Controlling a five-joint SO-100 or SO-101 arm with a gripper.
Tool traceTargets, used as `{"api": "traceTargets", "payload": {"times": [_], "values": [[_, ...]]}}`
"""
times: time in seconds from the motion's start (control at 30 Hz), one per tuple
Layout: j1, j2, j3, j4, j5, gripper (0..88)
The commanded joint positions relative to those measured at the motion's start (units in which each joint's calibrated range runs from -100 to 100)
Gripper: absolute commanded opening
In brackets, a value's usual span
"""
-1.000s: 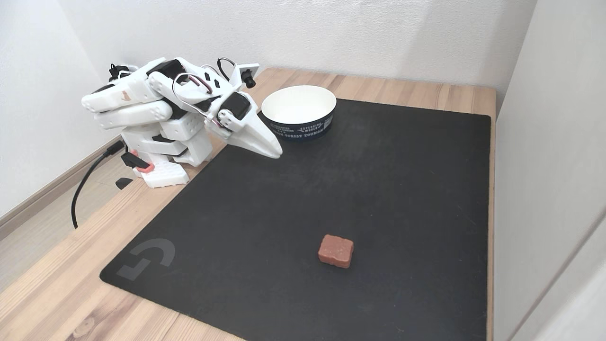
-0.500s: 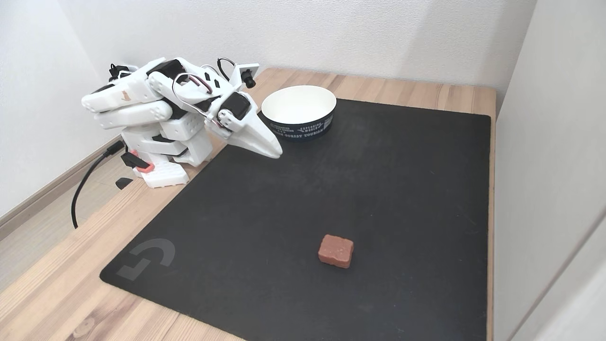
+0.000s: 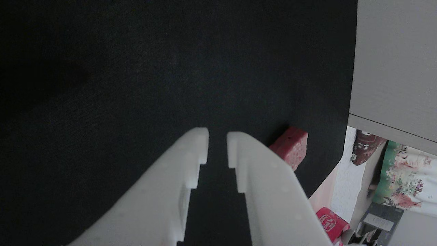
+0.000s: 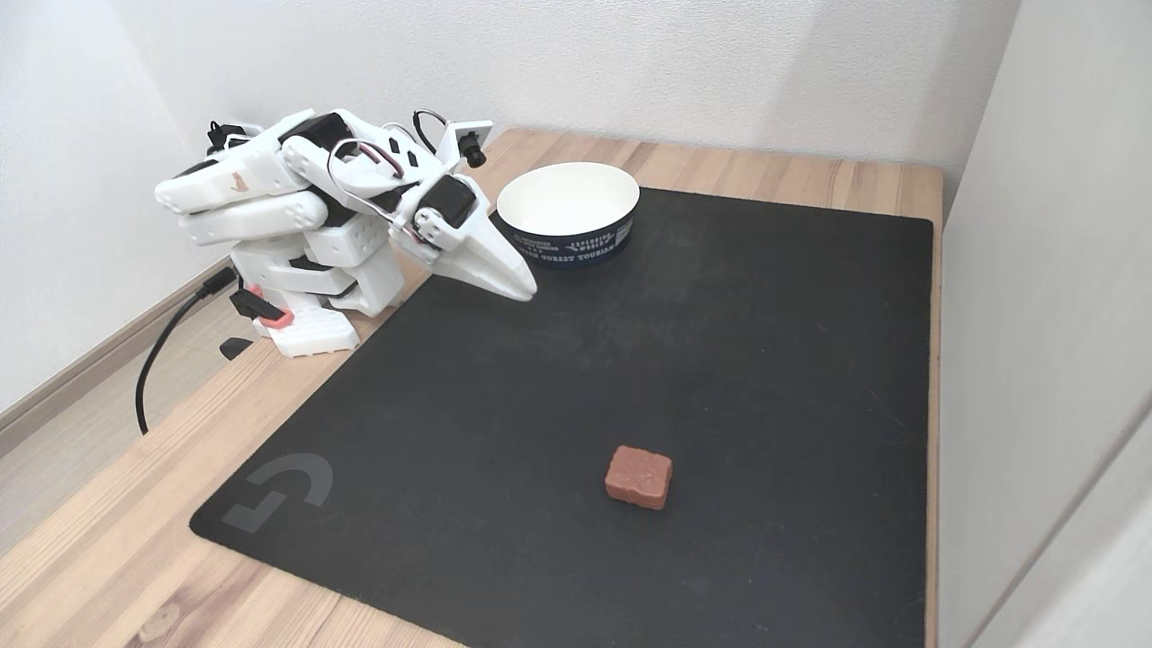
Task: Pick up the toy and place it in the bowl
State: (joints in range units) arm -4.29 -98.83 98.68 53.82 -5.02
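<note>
Basically pre-reach: arm folded low near its base, gripper shut, holding nothing. Toy lies flat on the black mat, well apart from the gripper and from the bowl at the mat's far corner. Next move, likely: extend out, open the jaws, straddle the toy. Nothing blocks the path. Red tin sits off the table, irrelevant.

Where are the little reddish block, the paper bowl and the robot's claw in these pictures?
toy (image 4: 638, 476): fixed view, on its top face, lying on the black mat.
bowl (image 4: 576, 239): fixed view, on its dark printed outer wall.
gripper (image 3: 217, 147): other view, midway between the two white fingertips.
</note>
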Motion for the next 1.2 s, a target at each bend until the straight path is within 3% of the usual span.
{"api": "traceTargets", "payload": {"times": [0.0,0.77,1.17], "values": [[0.31,-0.58,0.69,0.29,-0.25,2.5],[0.73,0.08,-6.43,1.05,-0.3,2.4],[1.23,20.59,-26.8,0.2,-0.3,2.4]]}}
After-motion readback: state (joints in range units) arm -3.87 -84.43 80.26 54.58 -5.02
